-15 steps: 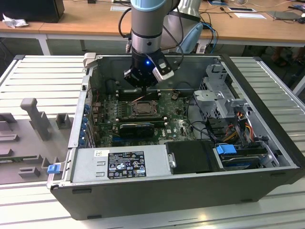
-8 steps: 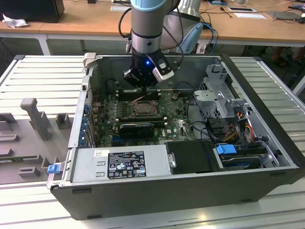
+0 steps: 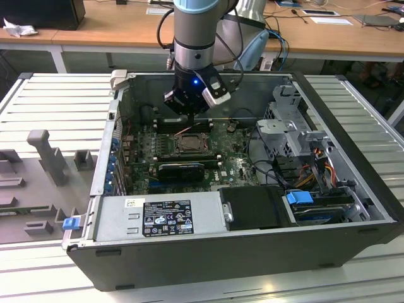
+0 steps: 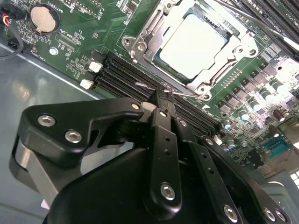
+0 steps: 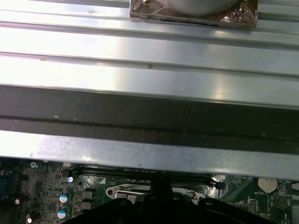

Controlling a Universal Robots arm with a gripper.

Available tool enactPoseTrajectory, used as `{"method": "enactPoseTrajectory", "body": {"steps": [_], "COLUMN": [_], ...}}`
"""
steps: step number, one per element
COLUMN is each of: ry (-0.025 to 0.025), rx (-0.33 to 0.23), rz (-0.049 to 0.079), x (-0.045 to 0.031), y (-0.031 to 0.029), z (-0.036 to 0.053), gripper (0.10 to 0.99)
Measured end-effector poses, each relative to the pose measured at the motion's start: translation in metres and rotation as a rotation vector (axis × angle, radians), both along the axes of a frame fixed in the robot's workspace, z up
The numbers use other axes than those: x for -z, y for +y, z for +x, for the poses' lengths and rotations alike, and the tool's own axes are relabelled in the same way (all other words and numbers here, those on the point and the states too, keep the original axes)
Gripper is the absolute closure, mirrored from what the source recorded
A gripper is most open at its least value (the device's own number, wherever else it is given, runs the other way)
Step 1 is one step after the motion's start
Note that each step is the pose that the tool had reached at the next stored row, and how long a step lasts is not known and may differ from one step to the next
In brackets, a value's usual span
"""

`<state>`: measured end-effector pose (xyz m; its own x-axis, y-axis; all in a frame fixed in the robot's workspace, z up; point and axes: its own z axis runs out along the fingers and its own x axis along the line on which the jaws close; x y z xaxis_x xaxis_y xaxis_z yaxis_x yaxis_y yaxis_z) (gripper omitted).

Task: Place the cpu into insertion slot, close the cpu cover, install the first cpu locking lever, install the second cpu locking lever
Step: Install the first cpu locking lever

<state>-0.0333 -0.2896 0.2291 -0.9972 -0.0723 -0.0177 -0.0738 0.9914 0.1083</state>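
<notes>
I am on the locking levers now. The small square cpu with its pale silvery metal top (image 4: 194, 44) already lies flat in the black, metal-rimmed insertion slot (image 3: 189, 144), face up and edges square to the socket. The thin silvery cpu cover frame (image 4: 140, 44) is folded down over its rim.

My black gripper (image 4: 163, 95) hangs low inside the open grey computer case (image 3: 252, 246), fingers brought together. Its tip meets the thin wire lever (image 4: 187, 93); I cannot tell whether the wire is pinched or only pressed.

The lever's long axis runs at a slant to the socket edge, its free end out over the long black memory slots (image 4: 121, 74) just beside it. By my reckoning, seating it calls for a steady downward push, then a small sideways tuck under its catch, without slipping onto the green circuit board (image 4: 70, 37).
</notes>
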Motion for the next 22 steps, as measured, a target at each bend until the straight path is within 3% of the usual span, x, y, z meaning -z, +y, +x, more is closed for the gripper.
{"method": "enactPoseTrajectory", "body": {"steps": [8, 14, 22], "ry": [0.0000, 0.0000, 0.0000], "rx": [0.000, 0.000, 0.000], "rz": [0.000, 0.003, 0.004], "x": [0.0016, 0.0066, 0.0165], "y": [0.0001, 0.0001, 0.0002], "z": [0.0042, 0.0109, 0.0137], "gripper": [0.980, 0.980, 0.980]}}
